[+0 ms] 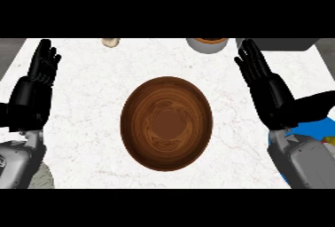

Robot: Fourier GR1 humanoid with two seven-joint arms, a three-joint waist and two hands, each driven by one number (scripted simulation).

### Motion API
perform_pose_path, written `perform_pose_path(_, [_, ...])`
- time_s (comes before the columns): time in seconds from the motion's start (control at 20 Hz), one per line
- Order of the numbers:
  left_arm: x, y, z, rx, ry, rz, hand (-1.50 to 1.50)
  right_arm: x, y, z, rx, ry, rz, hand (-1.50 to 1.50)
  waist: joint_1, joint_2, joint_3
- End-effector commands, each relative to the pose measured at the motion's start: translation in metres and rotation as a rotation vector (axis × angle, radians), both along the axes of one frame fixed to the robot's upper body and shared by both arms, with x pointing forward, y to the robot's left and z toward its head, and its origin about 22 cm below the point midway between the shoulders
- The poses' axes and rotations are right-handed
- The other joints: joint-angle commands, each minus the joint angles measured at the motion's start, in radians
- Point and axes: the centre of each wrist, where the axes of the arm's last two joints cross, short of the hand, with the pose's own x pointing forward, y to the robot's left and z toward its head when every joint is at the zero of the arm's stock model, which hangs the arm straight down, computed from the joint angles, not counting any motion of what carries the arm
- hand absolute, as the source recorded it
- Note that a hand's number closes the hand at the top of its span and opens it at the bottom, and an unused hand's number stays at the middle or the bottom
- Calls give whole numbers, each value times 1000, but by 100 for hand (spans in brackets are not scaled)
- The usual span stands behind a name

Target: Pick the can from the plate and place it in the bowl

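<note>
Wooden bowl point(167, 123) between open hands — left hand point(36, 80), right hand point(265, 84).

Bowl point(167, 122): dark wood, visible grain, smooth satin finish. Tabletop point(91, 88): white marble look, faint grey veins, matt. Both robot hands: matt black.

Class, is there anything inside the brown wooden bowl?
No, the brown wooden bowl shows only its bare wood-grain inside.
</note>
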Motion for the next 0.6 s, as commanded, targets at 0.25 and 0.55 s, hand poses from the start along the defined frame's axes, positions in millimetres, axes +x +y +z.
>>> perform_pose_path(0.25, [-21,29,-51,-34,350,-10,0,-31,-138,-55,-49,180,-818,150,-114,-43,-9])
perform_pose_path(0.55, [-33,38,-51,-84,449,-140,0,-91,-140,-104,-462,31,-988,-150,-54,-57,-9])
